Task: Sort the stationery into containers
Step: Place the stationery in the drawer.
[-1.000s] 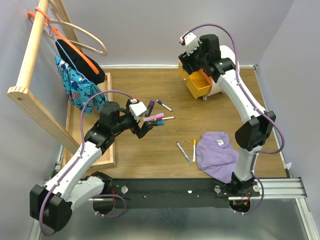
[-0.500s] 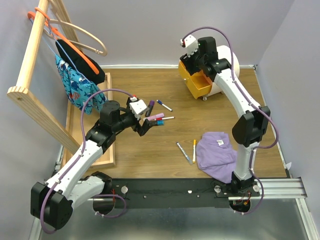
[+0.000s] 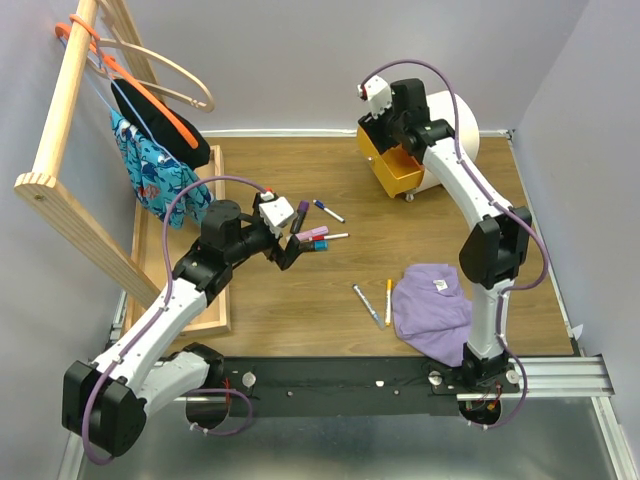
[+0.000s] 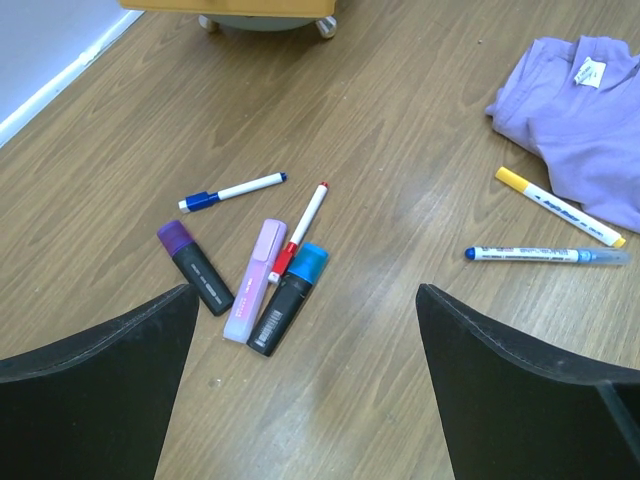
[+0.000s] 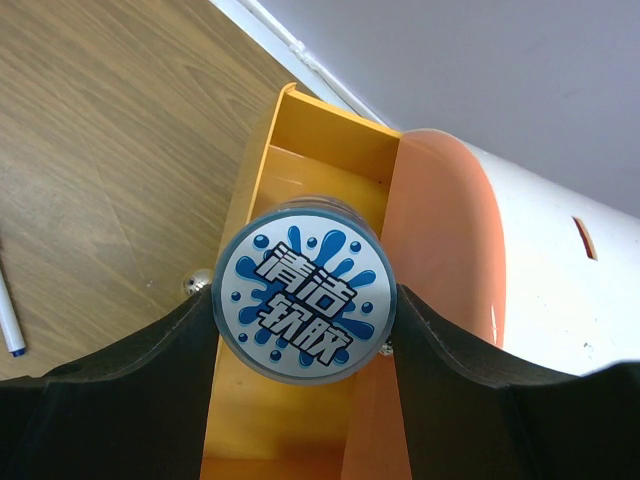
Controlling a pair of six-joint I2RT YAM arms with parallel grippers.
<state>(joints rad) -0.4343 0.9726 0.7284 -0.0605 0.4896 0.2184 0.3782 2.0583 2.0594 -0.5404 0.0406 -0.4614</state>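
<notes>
At the far left a long wooden tray [image 3: 214,322] lies along the bench edge and plays no part. Beside it the left gripper [image 4: 305,330] hangs released, jaws spread wide and holding nothing, aimed at a cluster just ahead of it on the wooden bench [image 4: 400,120]: a black marker with a purple cap [image 4: 195,266], a pale pink bar-shaped highlighter [image 4: 255,280], a black marker with a blue cap [image 4: 290,298], a thin white pen with a red cap [image 4: 302,228] and a thin white pen with a blue cap [image 4: 232,192]. Further right, just beside a crumpled purple cloth [image 4: 585,110], lie a white marker with a yellow cap [image 4: 560,207] and a thin blue pen [image 4: 545,255]. At the back right the right gripper [image 5: 305,325] is grasping the small round jar with a blue splash-patterned lid [image 5: 307,290], held directly over the pulled-out yellow drawer [image 5: 305,165] of the cream rounded drawer unit [image 5: 560,300]. By my reading the sorting has barely begun: the jar looks about to go in but is not let go, nothing shows in the visible part of the drawer, and all seven pens and markers remain on the bench.
</notes>
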